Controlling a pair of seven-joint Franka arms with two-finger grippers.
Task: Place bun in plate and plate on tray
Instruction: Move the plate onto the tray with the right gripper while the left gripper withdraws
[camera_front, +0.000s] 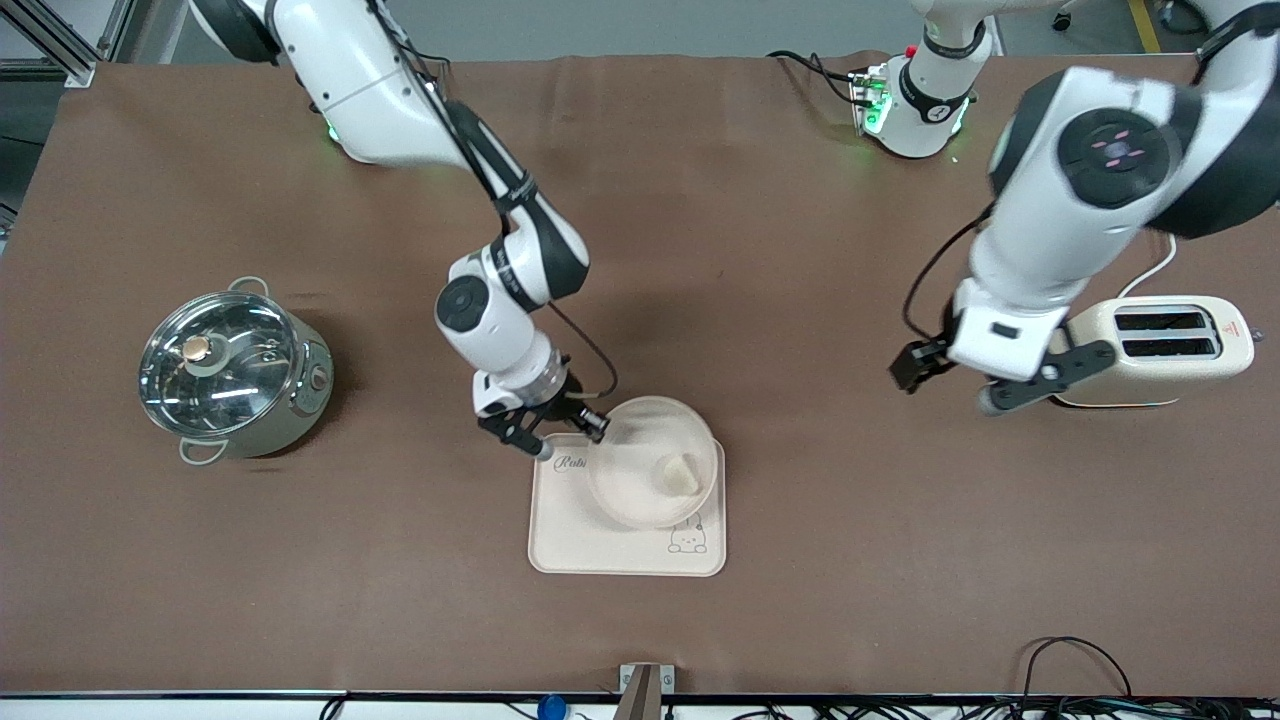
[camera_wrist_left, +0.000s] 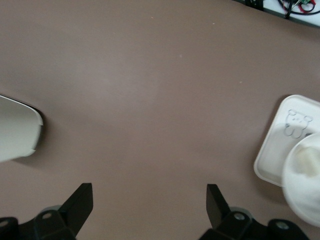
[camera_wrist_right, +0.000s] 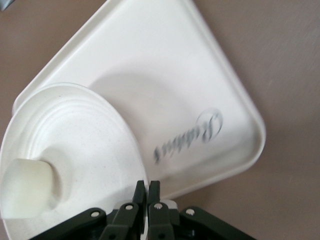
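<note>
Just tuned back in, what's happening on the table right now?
The right gripper is shut on the rim of the plate, holding it over the tray, seemingly tilted and not yet flat. The bun already sits in the plate. The left gripper is moving, open, above the bare table beside the toaster. A lidded pot stands toward the right arm's end.
</note>
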